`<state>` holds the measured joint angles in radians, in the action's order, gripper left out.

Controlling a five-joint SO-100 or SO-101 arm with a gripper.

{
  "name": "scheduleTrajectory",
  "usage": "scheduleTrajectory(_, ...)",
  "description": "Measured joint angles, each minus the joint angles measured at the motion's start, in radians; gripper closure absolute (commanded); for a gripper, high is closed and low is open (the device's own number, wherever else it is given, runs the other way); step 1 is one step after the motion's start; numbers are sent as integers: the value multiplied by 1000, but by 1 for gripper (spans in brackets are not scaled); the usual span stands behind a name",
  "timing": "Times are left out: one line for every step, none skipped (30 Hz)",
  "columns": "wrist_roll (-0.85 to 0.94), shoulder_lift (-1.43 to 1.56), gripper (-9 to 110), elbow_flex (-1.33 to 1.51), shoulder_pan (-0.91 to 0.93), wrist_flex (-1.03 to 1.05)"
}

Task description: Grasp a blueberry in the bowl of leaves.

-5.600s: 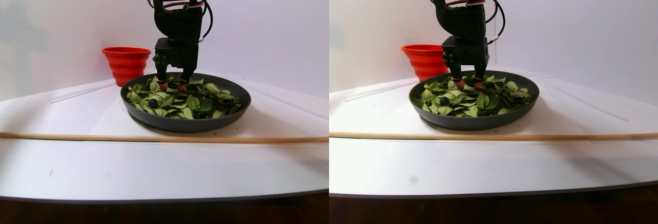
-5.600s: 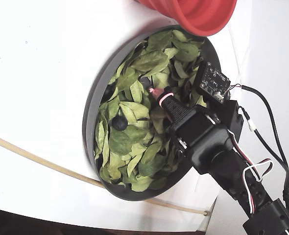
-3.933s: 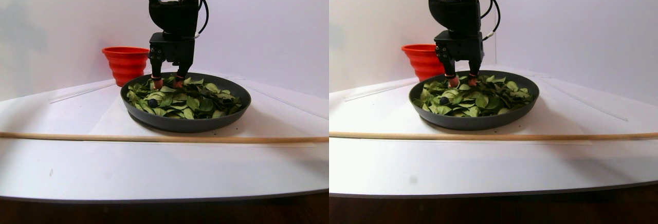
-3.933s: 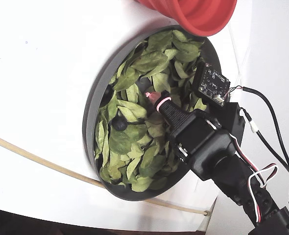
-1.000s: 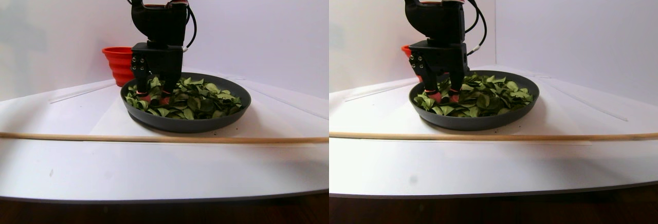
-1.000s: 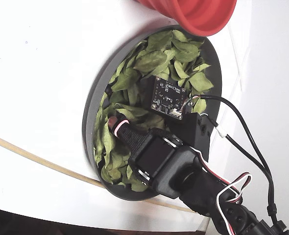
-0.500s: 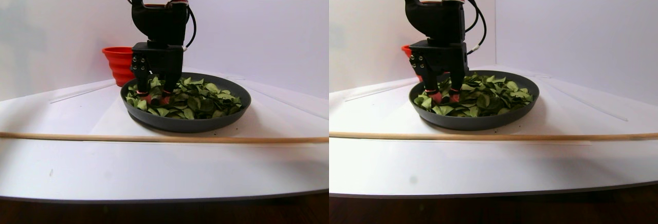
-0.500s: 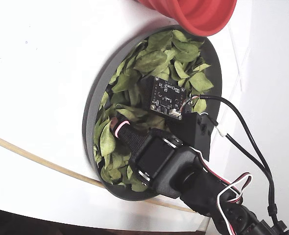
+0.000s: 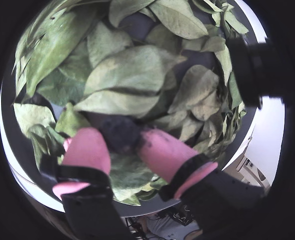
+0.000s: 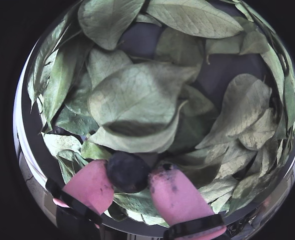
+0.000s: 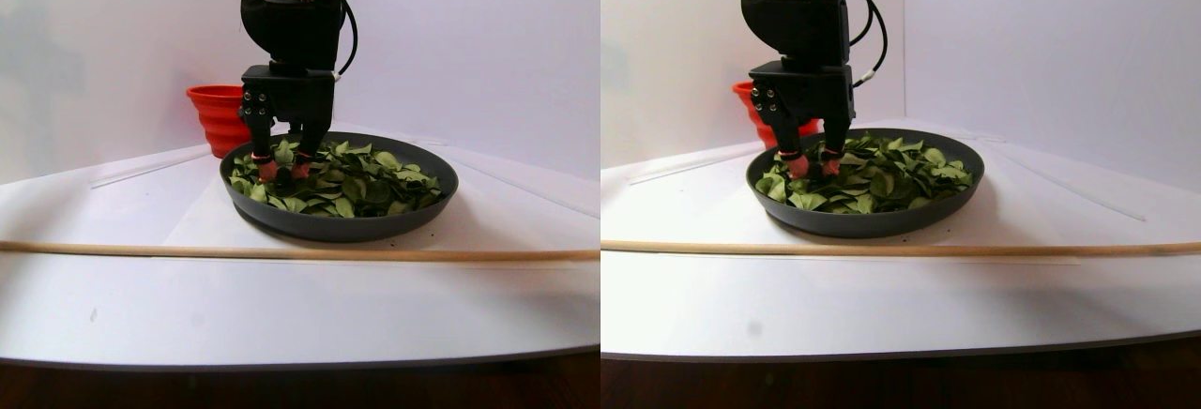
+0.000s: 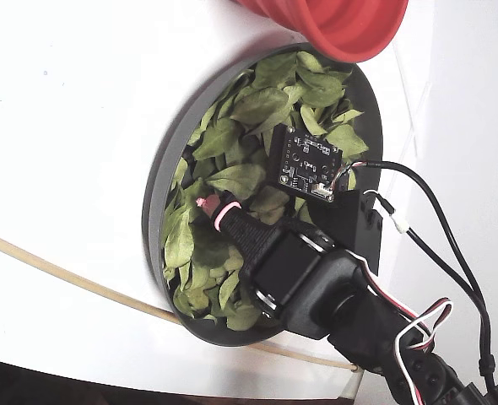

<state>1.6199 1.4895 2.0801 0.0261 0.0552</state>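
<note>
The blueberry (image 10: 129, 171) is a small dark berry lying on green leaves (image 10: 137, 95) in the dark grey bowl (image 10: 27, 150). It sits between my two pink fingertips, which touch it on both sides. My gripper (image 10: 130, 170) is shut on it at the near edge of the leaf pile. It shows the same way in a wrist view, where my gripper (image 9: 120, 137) holds the blueberry (image 9: 118, 132). In the stereo pair view my gripper (image 11: 279, 170) reaches down into the left part of the bowl (image 11: 338, 226). In the fixed view only one pink tip (image 12: 208, 207) shows among the leaves.
A red ribbed cup (image 11: 218, 113) stands just behind the bowl and also shows in the fixed view (image 12: 342, 25). A thin wooden stick (image 11: 281, 252) lies across the white table in front of the bowl. White walls close the back.
</note>
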Motion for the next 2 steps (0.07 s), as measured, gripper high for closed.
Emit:
scheduleTrajectory(0, 6, 88, 0, 0, 5)
scheduleTrajectory(0, 15, 88, 0, 0, 6)
